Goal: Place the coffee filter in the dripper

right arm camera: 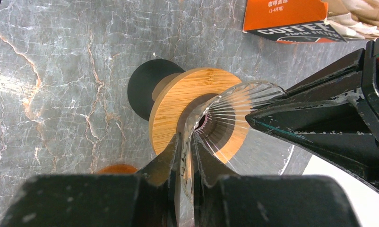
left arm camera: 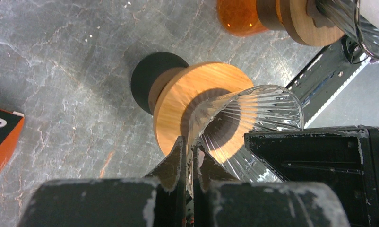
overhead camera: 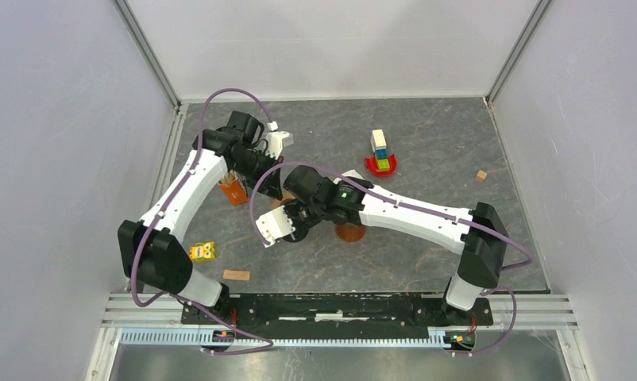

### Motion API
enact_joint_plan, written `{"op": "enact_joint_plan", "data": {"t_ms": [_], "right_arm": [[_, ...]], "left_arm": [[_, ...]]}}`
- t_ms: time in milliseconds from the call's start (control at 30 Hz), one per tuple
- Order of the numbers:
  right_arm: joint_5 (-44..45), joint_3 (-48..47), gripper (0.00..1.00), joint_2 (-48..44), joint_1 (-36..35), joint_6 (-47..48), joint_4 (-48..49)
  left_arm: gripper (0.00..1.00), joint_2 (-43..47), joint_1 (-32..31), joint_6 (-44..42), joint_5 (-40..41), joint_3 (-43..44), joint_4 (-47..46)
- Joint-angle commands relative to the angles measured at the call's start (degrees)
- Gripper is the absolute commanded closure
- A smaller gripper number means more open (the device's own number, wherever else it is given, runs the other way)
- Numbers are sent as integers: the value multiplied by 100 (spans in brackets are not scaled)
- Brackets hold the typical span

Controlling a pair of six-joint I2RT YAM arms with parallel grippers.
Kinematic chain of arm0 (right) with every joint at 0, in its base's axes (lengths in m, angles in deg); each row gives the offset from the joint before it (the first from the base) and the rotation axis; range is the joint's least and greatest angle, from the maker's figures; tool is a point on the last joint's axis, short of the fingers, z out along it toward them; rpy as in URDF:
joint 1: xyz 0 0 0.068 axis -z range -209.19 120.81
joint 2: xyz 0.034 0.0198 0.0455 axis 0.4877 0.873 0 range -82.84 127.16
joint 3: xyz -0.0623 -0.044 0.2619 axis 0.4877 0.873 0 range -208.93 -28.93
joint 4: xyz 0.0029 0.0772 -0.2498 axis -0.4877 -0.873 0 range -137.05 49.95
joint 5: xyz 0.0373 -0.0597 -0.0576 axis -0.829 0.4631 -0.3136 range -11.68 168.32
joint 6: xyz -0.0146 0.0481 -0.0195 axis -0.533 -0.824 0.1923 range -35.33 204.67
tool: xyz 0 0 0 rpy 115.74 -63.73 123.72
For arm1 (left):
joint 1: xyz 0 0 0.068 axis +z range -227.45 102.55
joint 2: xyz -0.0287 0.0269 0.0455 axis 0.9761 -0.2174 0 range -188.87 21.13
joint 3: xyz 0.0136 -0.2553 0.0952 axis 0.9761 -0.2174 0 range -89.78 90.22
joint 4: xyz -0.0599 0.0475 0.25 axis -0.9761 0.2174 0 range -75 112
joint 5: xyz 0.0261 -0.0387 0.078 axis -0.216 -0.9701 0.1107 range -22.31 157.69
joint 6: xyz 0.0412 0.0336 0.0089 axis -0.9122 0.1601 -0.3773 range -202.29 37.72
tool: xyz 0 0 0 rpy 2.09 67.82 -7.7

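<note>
Left end effector (left arm camera: pixel 190 146) and right end effector (right arm camera: pixel 186 142) both clench the rim of the clear ribbed glass dripper (left arm camera: pixel 258 106), pale paper filters (right arm camera: pixel 357 12) lying in the orange box (right arm camera: pixel 287 16) leftward, so opposed pulls could crack it.

The worktop (overhead camera: pixel 426 127) was of dark grey stone with pale and rusty veins. Plain pale walls (overhead camera: pixel 331 40) stood on three sides, with metal posts (overhead camera: pixel 150 55) at the back corners. A metal rail (overhead camera: pixel 339 337) ran along the near edge. The light was soft and even.
</note>
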Motion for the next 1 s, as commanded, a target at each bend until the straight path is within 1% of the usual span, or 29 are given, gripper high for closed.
{"op": "enact_joint_plan", "data": {"t_ms": [0, 300, 367, 433, 533, 633, 700, 800, 867, 967], "right_arm": [[-15, 441, 100, 555, 222, -273, -464], [-17, 469, 100, 617, 314, -280, -418], [-19, 341, 97, 591, 315, -284, -470], [26, 200, 91, 535, 315, -288, -527], [140, -35, 79, 436, 312, -280, -608], [199, -314, 67, 338, 315, -293, -748], [202, -516, 56, 280, 315, -312, -837], [212, -746, 44, 196, 313, -339, -965], [208, -831, 39, 109, 312, -366, -985], [218, -933, 35, -34, 313, -410, -986]], "left_arm": [[98, -520, -240, -86, 487, -551, -103], [98, -544, -259, -82, 521, -624, -161], [98, -513, -252, -71, 582, -551, -160], [98, -474, -256, -62, 643, -455, -131], [98, -485, -253, -110, 703, -215, 17], [98, -513, -259, -155, 768, -17, 164], [98, -550, -251, -188, 793, 93, 261], [98, -545, -248, -194, 828, 198, 335], [98, -546, -250, -196, 830, 273, 377], [98, -547, -241, -196, 863, 390, 442]]}}
